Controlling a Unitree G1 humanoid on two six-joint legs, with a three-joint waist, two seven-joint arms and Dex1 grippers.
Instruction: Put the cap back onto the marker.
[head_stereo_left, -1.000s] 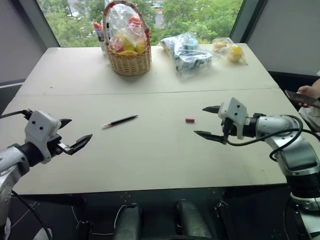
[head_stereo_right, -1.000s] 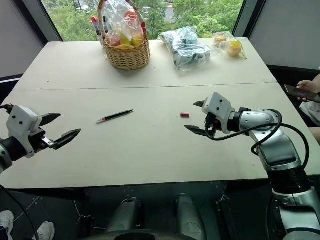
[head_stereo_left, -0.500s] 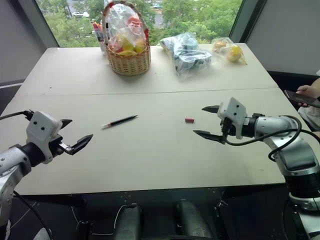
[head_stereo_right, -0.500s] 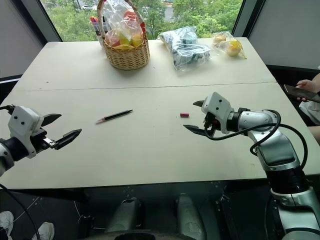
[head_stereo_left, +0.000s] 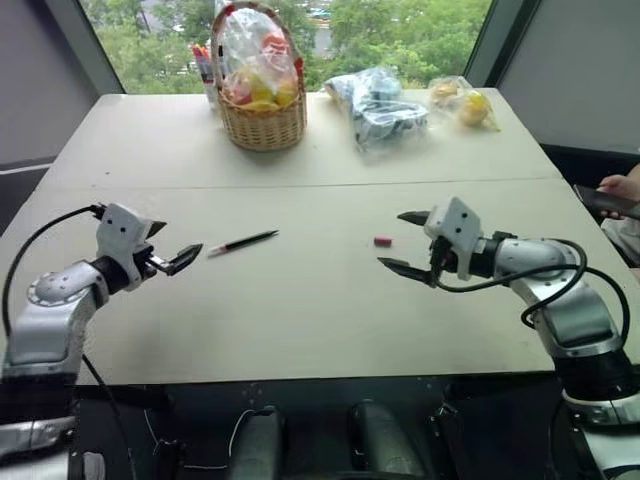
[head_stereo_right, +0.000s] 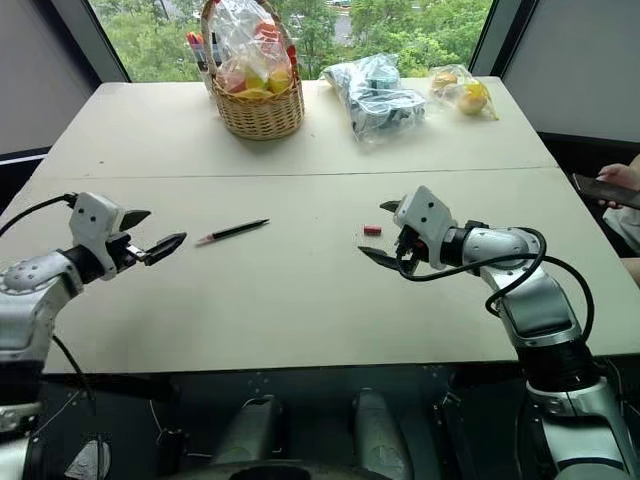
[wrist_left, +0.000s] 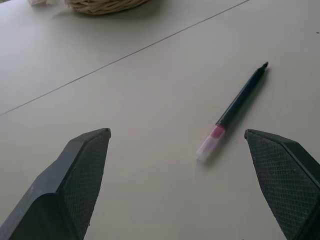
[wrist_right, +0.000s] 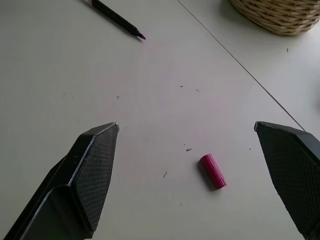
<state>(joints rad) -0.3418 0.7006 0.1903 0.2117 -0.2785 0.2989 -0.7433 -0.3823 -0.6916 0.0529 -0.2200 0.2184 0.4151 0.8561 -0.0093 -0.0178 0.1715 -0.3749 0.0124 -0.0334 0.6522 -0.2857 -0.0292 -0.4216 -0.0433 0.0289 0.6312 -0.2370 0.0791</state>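
Reaching level, left gripper (head_stereo_left: 175, 254) faces the marker (head_stereo_left: 243, 242).

The marker (head_stereo_left: 242, 242) lies left of the table's (head_stereo_left: 300, 310) middle, the cap (head_stereo_left: 382, 241) well apart to its right. A basket (head_stereo_left: 262, 118) and two bags (head_stereo_left: 385, 108) line the far edge.

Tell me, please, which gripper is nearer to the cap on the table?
Right. The right gripper, open, hovers just beside the cap, which lies apart from it on the table. The left gripper, also open, is far across, by the marker.
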